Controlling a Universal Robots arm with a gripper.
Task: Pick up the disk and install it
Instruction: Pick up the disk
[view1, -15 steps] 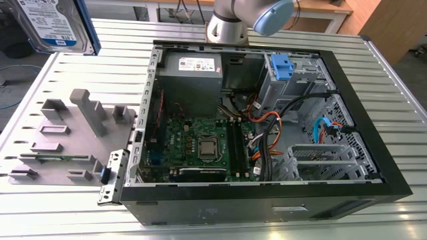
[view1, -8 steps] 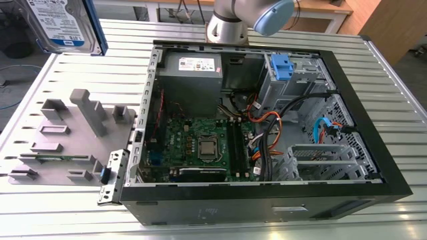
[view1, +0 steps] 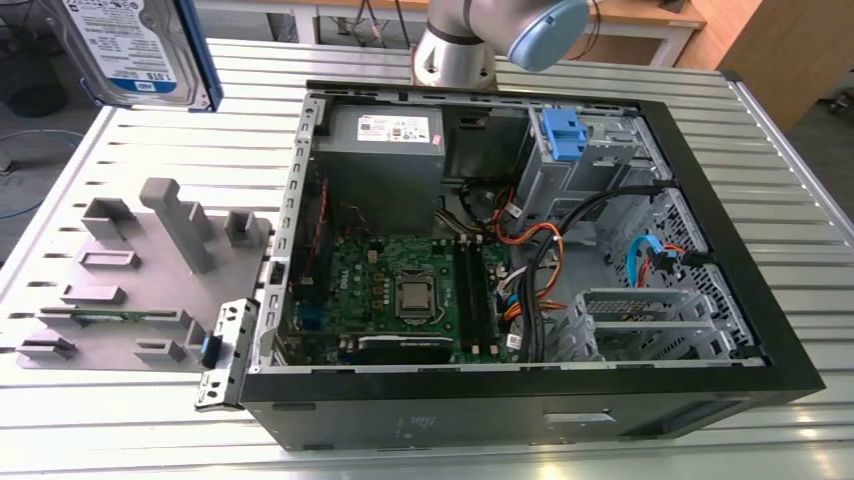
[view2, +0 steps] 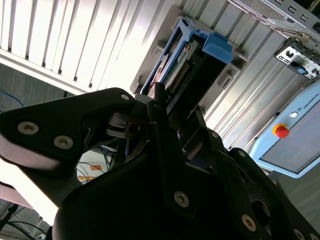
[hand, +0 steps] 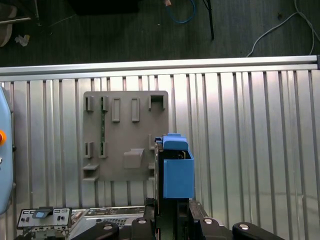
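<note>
Disk (hand: 177, 172) is up off the table and the gripper (hand: 172, 222) is clamped on it, blue rail side facing the first wrist view. It hangs over one edge of the grey holder plate (hand: 125, 130), which lies flat on the slatted table (hand: 250, 150) close to the table's edge. In the exterior view the disk's blue-and-white label shows high up toward the table's corner on the exterior view's left, well apart from the open computer case (view1: 747, 300) lying on its side mid-table. Inside the case, the blue latch (view1: 563, 135) sits on its metal cage near the grey power supply (view1: 380, 150)
</note>
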